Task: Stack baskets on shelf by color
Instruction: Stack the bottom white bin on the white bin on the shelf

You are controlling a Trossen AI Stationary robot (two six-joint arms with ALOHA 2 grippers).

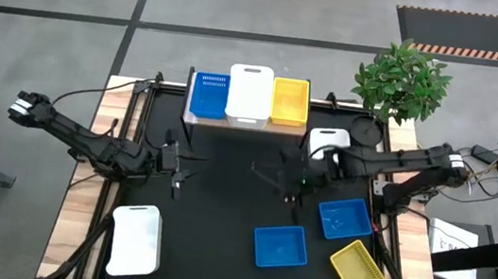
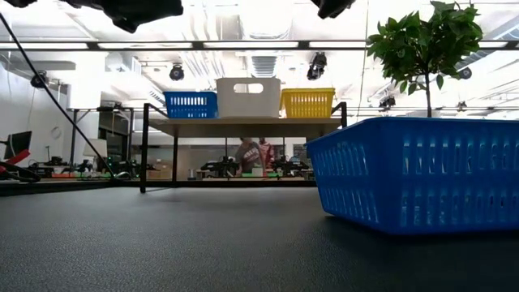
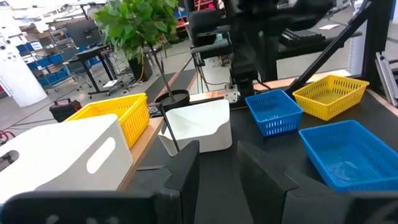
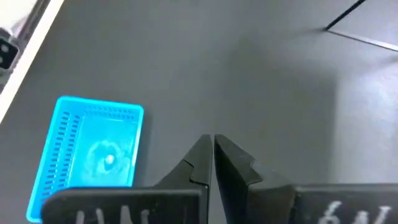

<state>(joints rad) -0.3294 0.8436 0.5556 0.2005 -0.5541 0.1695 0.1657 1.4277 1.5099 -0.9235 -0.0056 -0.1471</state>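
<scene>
The shelf [image 1: 232, 121] stands at the table's far edge. On its plank stand a blue basket [image 1: 208, 96], a white basket [image 1: 250, 94] and a yellow basket [image 1: 291, 101]; they also show in the low view [image 2: 247, 97]. On the table lie a white basket [image 1: 135, 240] near left, a white basket [image 1: 328, 142] far right, two blue baskets [image 1: 280, 246] [image 1: 345, 218] and a yellow basket [image 1: 359, 272]. My left gripper [image 1: 191, 162] is open and empty left of centre above the table. My right gripper [image 1: 269, 172] is shut and empty right of centre [image 4: 213, 155].
A potted plant [image 1: 402, 80] stands at the far right corner beside the shelf. Bare black table top lies between the two grippers and before the shelf. In the low view a blue basket [image 2: 422, 174] stands close at the right. People show in the room behind the shelf.
</scene>
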